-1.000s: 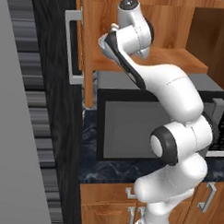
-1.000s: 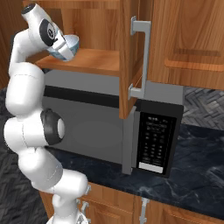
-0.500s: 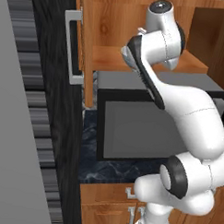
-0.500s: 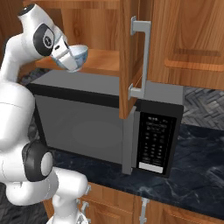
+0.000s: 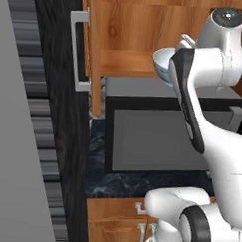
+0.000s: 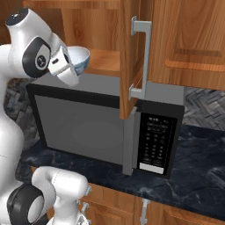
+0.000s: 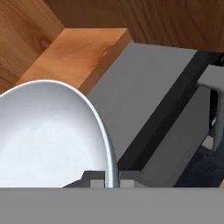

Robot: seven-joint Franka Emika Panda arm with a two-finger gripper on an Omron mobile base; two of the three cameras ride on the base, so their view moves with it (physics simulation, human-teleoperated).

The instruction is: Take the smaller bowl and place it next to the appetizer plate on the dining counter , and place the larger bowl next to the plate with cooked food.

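My gripper (image 7: 107, 178) is shut on the rim of the smaller bowl (image 7: 48, 131), which is glossy, light blue outside and white inside. In the right base view the smaller bowl (image 6: 80, 59) hangs tilted just above the microwave's top left corner, in front of the open cabinet shelf, with the gripper (image 6: 70, 70) clamped on its near edge. From the left base view the smaller bowl (image 5: 164, 65) peeks out behind my forearm, level with the shelf's front edge.
A grey microwave (image 6: 92, 127) stands on the dark marbled wall counter (image 6: 193, 162) directly under the bowl. The open wooden cabinet door (image 6: 132, 57) with its grey handle juts out to the right. The wooden shelf (image 7: 74, 52) lies behind the bowl. A dark tall panel (image 5: 57, 140) bounds the left.
The arm has swung outward and down, carrying the blue bowl off the cabinet shelf to a spot above the microwave's front. The gripper stays shut on it.
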